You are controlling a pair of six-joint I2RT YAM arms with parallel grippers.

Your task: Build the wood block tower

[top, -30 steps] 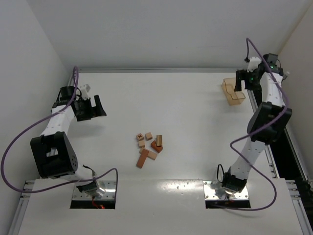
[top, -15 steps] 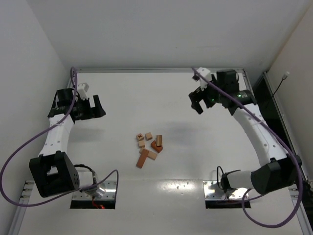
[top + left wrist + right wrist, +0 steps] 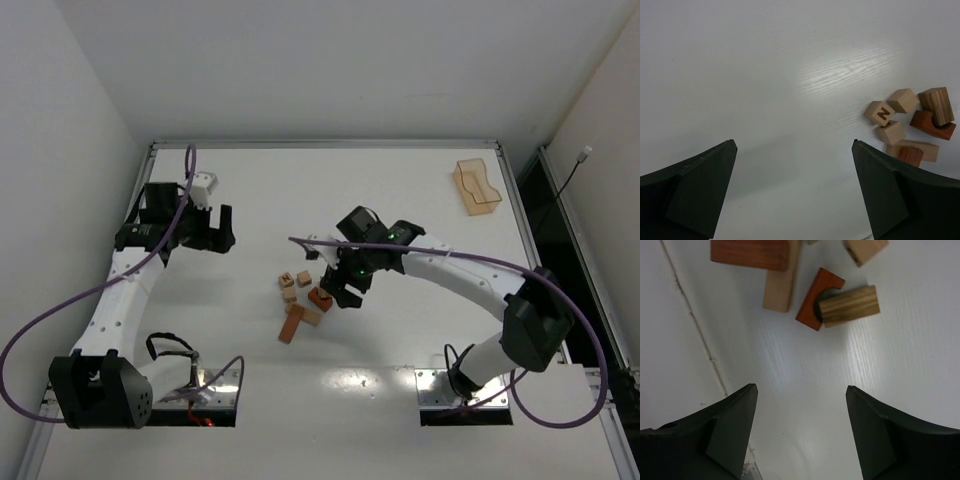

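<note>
Several small wood blocks lie loose in a cluster (image 3: 303, 297) at the table's middle, none stacked into a tower. The right wrist view shows a striped brown block (image 3: 847, 305) lying on a reddish arch block (image 3: 812, 302), a tan bar (image 3: 780, 282) and a reddish bar (image 3: 750, 252). My right gripper (image 3: 338, 292) hovers open and empty at the cluster's right edge (image 3: 800, 400). My left gripper (image 3: 222, 232) is open and empty, left of and apart from the blocks (image 3: 794, 165). Its view shows a tan cube marked N (image 3: 881, 112) and the other blocks to the right.
A translucent orange tray (image 3: 477, 187) stands at the back right, near the table edge. A seam in the table (image 3: 695, 325) runs left of the right gripper. Walls close in the table at left and back.
My right arm has swung from the orange tray at the back right across to the blocks at the centre. My left gripper has shifted right, toward the middle.
</note>
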